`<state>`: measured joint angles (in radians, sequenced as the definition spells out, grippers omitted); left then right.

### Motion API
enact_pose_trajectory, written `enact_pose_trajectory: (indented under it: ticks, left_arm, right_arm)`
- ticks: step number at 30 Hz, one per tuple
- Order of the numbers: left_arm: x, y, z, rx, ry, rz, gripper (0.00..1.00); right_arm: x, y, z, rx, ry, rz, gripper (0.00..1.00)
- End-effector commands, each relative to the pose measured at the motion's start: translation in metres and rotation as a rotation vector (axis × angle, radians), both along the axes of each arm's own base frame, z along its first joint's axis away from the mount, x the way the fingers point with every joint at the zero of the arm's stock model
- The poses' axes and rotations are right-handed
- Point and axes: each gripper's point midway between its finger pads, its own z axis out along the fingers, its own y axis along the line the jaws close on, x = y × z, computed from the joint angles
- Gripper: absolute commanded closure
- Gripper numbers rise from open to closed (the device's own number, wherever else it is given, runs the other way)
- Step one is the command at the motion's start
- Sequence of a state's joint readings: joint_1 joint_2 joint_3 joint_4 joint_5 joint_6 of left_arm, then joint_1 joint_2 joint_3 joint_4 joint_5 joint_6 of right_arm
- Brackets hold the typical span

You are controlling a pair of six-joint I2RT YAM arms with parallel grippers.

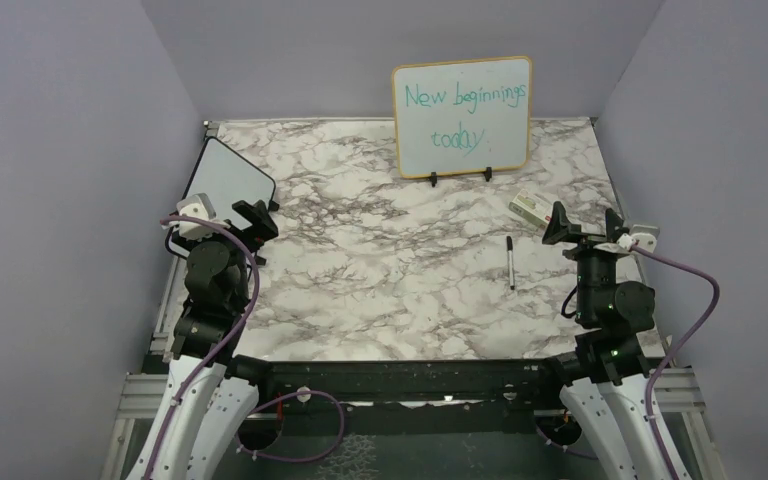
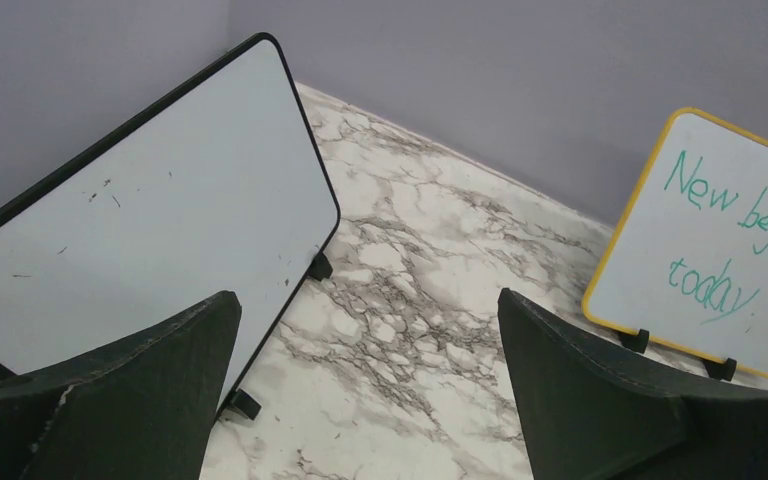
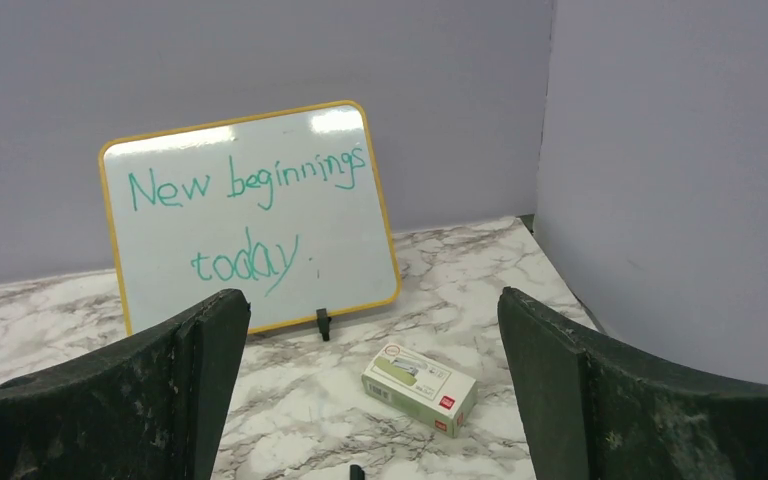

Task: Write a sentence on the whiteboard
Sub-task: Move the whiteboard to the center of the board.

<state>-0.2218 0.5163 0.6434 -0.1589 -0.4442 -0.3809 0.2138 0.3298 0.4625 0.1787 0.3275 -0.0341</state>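
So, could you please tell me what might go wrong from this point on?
The pen lies flat and thin on the table; the open right claw may roll it. The whiteboard stands tilted on small feet near its lower edge; writing pressure could tip or slide it.

Marble table (image 1: 380,300): whiteboard (image 1: 228,180), yellow-framed board (image 1: 463,115), box (image 1: 528,209), pen (image 1: 510,262).

we see a robot lab cell: a marble-look table (image 1: 390,290) boxed in on three sides by plain lilac walls (image 1: 60,150), two arms (image 1: 210,290) bolted to a metal frame (image 1: 138,392) at its near edge, purple cables (image 1: 714,290) looping loose from them, and a handwritten board (image 1: 462,117) propped at the back.
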Motion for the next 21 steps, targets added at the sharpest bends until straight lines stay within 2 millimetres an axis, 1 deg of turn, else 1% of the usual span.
enact_pose_trajectory:
  ticks: [1,8,13,16,18,21]
  left_arm:
    - [-0.001,0.003,0.014,-0.011,-0.033,0.013,0.01]
    - [0.000,0.012,0.005,0.007,0.009,0.060,0.01]
    - [0.009,0.002,-0.001,0.012,0.034,0.010,0.01]
    - [0.018,-0.004,-0.015,-0.018,0.076,-0.005,0.01]
    - [0.024,-0.013,-0.024,-0.031,0.108,-0.041,0.01]
    - [0.029,-0.014,-0.038,-0.097,0.155,-0.017,0.01]
  right_arm:
    - [-0.003,-0.005,0.005,0.020,-0.029,-0.021,0.00]
    - [-0.007,-0.007,0.007,0.026,-0.043,-0.027,0.00]
    - [-0.008,-0.007,0.008,0.028,-0.049,-0.025,0.00]
    - [-0.008,-0.006,0.008,0.029,-0.051,-0.024,0.00]
    - [-0.009,-0.006,0.009,0.030,-0.054,-0.021,0.00]
    - [-0.008,-0.005,0.009,0.030,-0.053,-0.018,0.00]
